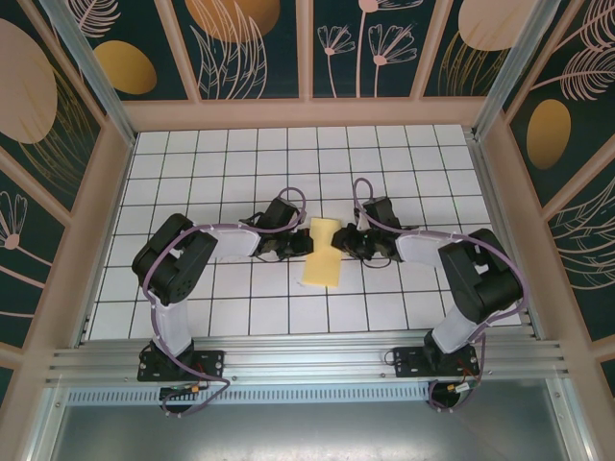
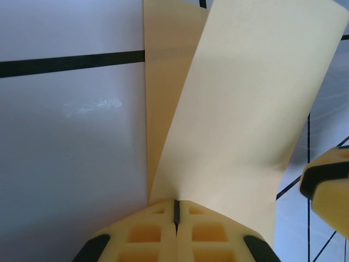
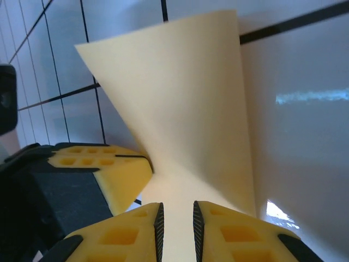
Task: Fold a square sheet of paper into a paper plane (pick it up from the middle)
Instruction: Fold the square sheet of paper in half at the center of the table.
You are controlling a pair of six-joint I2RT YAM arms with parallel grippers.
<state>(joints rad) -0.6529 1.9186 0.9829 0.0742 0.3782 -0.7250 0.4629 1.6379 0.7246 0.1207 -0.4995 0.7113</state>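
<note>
Seen from above, the square sheet of paper (image 1: pixel 321 264) sits at the middle of the white tiled table (image 1: pixel 192 173). It is pale yellow and pinched into an hourglass, with one flap fanning toward 12 o'clock and the other toward 6. The left gripper (image 2: pixel 175 218) meets the waist from 9 o'clock. Its yellow fingers are pressed together on the paper, which rises from them in two folded leaves. The right gripper (image 3: pixel 175 229) meets the waist from 3 o'clock. A thin slit is visible between its pads, with paper in the slit, but I cannot tell whether they actually clamp it. The risk, as I judge it, is that if only one side truly holds, lifting could let the sheet swing or slip. If both hold and the arms drift apart, the thin waist could tear or take a crooked crease.
</note>
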